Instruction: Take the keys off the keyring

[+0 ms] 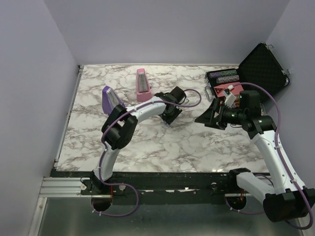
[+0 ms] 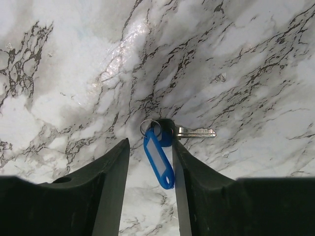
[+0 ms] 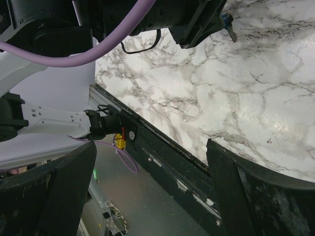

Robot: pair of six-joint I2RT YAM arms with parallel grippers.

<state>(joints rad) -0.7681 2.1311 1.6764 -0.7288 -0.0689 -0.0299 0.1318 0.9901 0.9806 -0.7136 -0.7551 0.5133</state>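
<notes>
The keys lie on the marble table: a bright-blue tag (image 2: 158, 160) with a white label, a thin keyring (image 2: 149, 127) and a silver key (image 2: 197, 132) pointing right. My left gripper (image 2: 150, 142) is open and straddles the tag, which lies close to the right finger. In the top view the left gripper (image 1: 169, 118) points down at mid-table, and the bundle shows only as a blue speck (image 1: 167, 125) under it. My right gripper (image 1: 205, 117) is open and empty, held to the right of the left one. It hangs over the table, well back from the front edge.
A pink wedge (image 1: 142, 86) and a purple wedge (image 1: 111, 98) stand at the back left. An open black case (image 1: 263, 69) with poker chips (image 1: 222, 77) sits at the back right, behind the right arm. The black front rail (image 3: 167, 157) runs along the table's near edge.
</notes>
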